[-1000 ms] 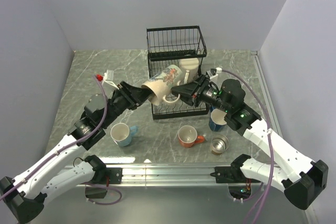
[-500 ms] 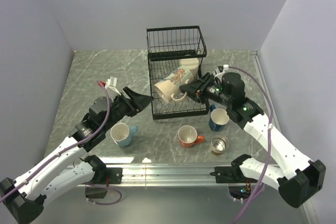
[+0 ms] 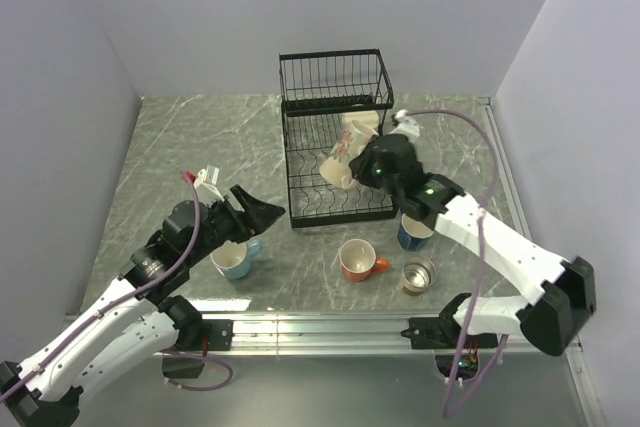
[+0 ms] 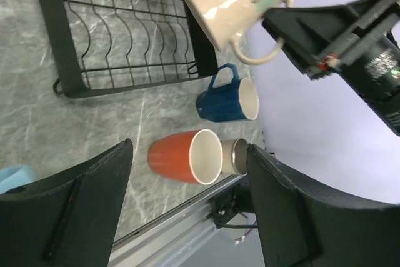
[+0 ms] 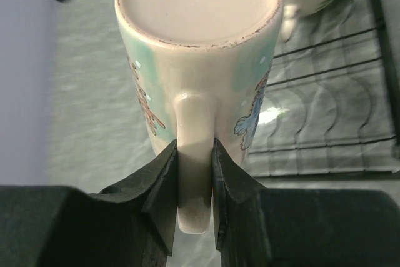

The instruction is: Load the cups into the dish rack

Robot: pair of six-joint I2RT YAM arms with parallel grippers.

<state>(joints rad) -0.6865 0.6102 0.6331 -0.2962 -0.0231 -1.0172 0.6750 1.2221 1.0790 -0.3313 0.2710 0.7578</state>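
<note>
The right gripper (image 5: 195, 161) is clenching its jaws on the handle of the cream mug (image 5: 197, 42), which is tilting just above the dish rack (image 3: 300, 209). The left gripper (image 3: 262, 212) is gaping empty, well apart.

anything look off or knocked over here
Nothing spilled or broken. The only odd thing is the floral cream mug, pinched by its handle alone in the right gripper and hanging tilted over the dish rack, not yet set down. The orange mug and dark blue mug stand upright.
</note>
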